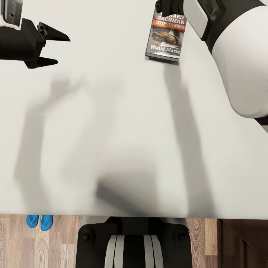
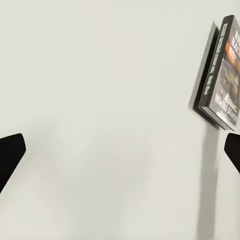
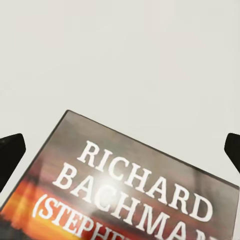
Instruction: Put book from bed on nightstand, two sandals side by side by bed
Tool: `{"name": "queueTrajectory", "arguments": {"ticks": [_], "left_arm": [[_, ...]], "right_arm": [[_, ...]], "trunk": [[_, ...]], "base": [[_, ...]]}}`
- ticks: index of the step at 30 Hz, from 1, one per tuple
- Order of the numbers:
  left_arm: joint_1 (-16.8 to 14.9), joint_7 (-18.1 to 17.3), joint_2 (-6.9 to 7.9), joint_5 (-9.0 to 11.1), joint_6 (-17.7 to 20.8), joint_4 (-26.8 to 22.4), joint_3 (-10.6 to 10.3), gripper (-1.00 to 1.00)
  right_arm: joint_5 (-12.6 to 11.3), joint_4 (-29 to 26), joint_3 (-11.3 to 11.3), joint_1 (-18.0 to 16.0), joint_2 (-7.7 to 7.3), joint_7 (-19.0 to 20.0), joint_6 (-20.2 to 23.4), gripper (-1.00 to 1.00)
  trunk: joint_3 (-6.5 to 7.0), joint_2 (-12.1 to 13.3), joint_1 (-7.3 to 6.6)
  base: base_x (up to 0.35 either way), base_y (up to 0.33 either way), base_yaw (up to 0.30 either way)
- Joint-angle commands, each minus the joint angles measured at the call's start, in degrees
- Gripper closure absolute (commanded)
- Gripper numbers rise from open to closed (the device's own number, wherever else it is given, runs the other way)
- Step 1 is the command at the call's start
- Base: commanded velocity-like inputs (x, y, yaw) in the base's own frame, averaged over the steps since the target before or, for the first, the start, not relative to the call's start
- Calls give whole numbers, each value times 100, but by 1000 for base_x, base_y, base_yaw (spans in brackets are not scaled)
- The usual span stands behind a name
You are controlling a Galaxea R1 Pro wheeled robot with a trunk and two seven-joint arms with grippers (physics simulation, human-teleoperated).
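Robot base at the bed's near edge; two sandals [image 1: 39, 222] lie together on the plank floor beside it. The bed [image 1: 111, 130] carries the book [image 1: 166, 35] at its far side. Left gripper [image 1: 56, 49]: jaws released, idle. Right gripper [image 3: 120, 150] hovers over the book's top edge, jaws spread, nothing held. Judged step: book pickup; next, descend and close.

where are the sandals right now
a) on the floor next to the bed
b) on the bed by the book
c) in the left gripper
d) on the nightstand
a: the head view shows both blue sandals side by side on the wood floor just past the bed edge, far from the book.
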Motion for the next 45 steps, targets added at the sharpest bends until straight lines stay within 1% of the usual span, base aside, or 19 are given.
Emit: {"name": "queueTrajectory", "arguments": {"ticks": [1,4,6,7,9,10,14,20,28,45], "left_arm": [[-6,58,3,51,9,-3,-3,-100],[-12,72,5,102,1,-1,-2,-100],[-20,85,29,196,-23,0,-2,-100],[-20,85,29,196,-23,0,-2,-100],[-33,102,87,259,-61,-1,-10,-100],[-33,102,87,259,-61,-1,-10,-100],[-85,145,216,348,-98,-2,-15,-100],[-95,175,281,402,-146,-2,18,-100],[-97,199,308,424,-172,-2,36,-100],[-99,144,310,442,-167,-2,49,-100]], "right_arm": [[27,-8,22,-1,-1,2,36,-100],[27,-7,21,1,1,2,38,-100],[27,-6,21,5,0,3,39,-100],[27,-6,21,5,0,3,39,-100],[28,-6,21,11,-1,3,37,-100],[28,-6,21,11,-1,3,37,-100],[30,-5,21,14,-3,2,28,-100],[27,-5,15,13,-4,2,22,-100],[10,37,9,26,-8,-5,11,-100],[1,124,-3,48,-8,-7,-3,-100]], "trunk": [[-2,-1,0],[-2,-1,0],[-2,-1,0],[-2,-1,0],[-2,-1,0],[-2,-1,0],[-2,-1,0],[-2,-1,0],[-2,-1,0],[-2,-1,0]], "base": [[0,0,0],[0,0,0],[0,0,0],[0,0,0],[0,0,0],[0,0,0],[0,0,0],[0,0,0],[0,0,0],[-3,0,0]]}}
